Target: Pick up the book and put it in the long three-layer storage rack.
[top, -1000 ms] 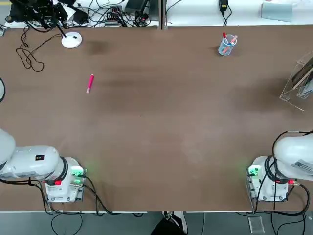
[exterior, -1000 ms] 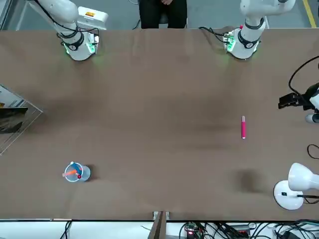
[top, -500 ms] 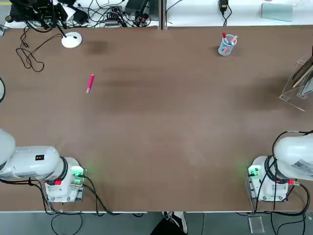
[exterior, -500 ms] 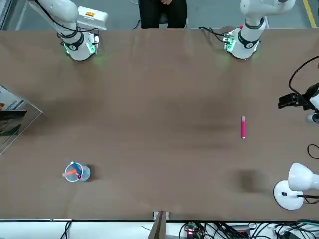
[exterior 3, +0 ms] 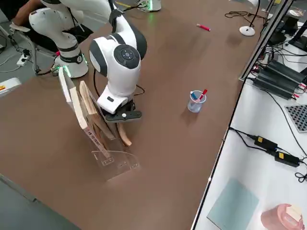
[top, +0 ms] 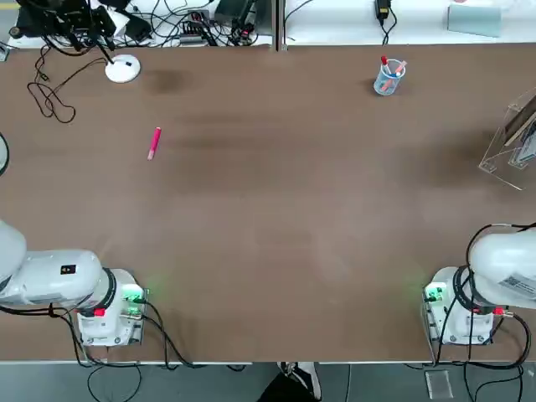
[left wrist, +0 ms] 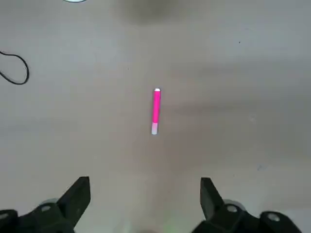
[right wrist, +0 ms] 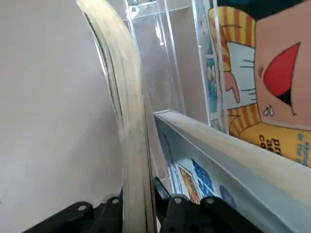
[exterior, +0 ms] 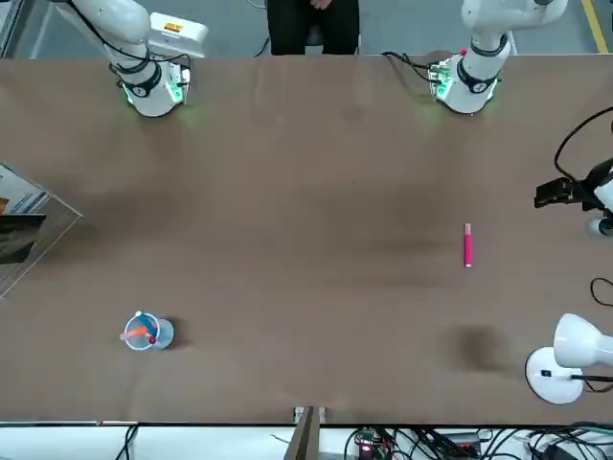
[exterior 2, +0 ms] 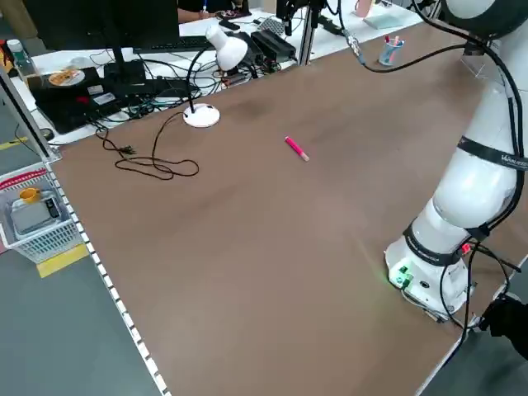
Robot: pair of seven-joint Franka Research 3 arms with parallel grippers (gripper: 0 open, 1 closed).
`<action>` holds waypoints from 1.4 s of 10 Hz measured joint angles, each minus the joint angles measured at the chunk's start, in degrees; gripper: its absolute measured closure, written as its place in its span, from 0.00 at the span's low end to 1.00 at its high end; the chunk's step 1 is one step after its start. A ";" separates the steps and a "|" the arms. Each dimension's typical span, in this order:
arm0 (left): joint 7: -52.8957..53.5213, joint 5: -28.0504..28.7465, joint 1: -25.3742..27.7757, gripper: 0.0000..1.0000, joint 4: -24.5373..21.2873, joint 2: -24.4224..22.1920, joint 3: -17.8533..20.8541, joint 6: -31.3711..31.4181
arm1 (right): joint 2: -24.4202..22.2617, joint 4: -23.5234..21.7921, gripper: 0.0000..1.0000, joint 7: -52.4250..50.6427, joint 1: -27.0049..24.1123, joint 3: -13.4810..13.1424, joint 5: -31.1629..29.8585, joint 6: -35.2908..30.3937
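Observation:
The clear acrylic rack (exterior 3: 111,162) stands at the table's right edge (top: 502,155), with other books leaning in its tiers. My right gripper (exterior 3: 123,116) hangs just in front of it, shut on the thin book (exterior 3: 124,135). The book bows downward against the rack's front tier. In the right wrist view its pale page edge (right wrist: 127,121) rises between my fingers (right wrist: 112,209), beside a clear rack panel (right wrist: 160,58). From the front the dark cover (exterior: 17,240) shows through the rack (exterior: 53,216). My left gripper (left wrist: 143,194) hovers open, high above a pink pen.
A pink pen (top: 154,142) lies left of centre. A clear cup of pens (top: 389,77) stands at the far right. A white desk lamp (top: 123,69) and a cable sit at the far left. A cartoon-cover book (right wrist: 262,87) leans in the rack.
In the front view the dark book has shifted slightly lower and farther toward the table's right edge within the rack. The left arm and the loose items have not moved.

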 joint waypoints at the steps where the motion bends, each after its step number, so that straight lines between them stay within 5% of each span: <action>1: 0.00 0.00 0.00 0.00 0.00 0.00 0.00 0.00 | 0.45 0.31 0.81 0.06 -0.02 -0.02 -0.04 0.05; 14: 0.00 0.00 0.00 0.00 0.01 0.00 0.00 -0.09 | 2.00 1.13 0.81 1.52 0.03 0.14 -0.14 2.09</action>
